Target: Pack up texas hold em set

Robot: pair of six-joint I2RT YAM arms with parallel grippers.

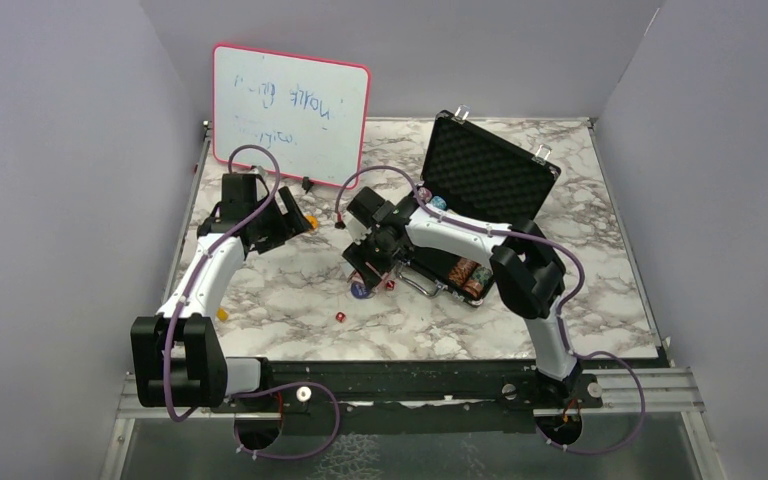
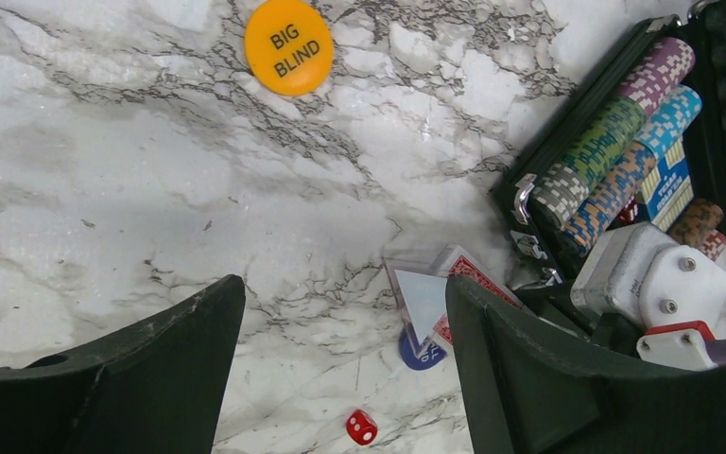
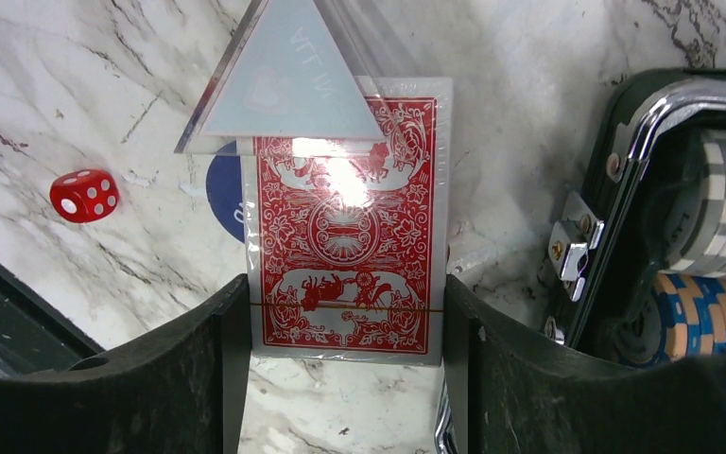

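**A:** Marble worktop (image 1: 290,340), plain grey walls round it. Where's the deck?

**B:** The deck (image 3: 345,236) is beside the open case (image 1: 485,175), on its left. Its far end covers part of a blue button (image 3: 222,189), and a clear triangle (image 3: 288,95) overlaps that end.

**A:** And the jaws?

**B:** The right jaws grip the deck, one flush against each long edge at the near end. The long axis runs straight away from the wrist, in line with the jaws.

**A:** So the move turns on what?

**B:** The case lies just to the right of those jaws, with its metal-edged rim and chips (image 2: 614,151) close by. I'd judge it needs a lift and a short carry rightward over the rim. The triangle could slide off on the way.

**A:** Left arm?

**B:** It's farther off, and its jaws are wide open with nothing held between them.

**A:** Do the views differ?

**B:** The right wrist view shows the contact on both edges, with a red die (image 3: 85,196) off to the left. The left wrist view adds the orange button (image 2: 288,45) and the chip rows in the case. In the top view the wrist hides the deck. I cannot tell whether the deck is off the marble.
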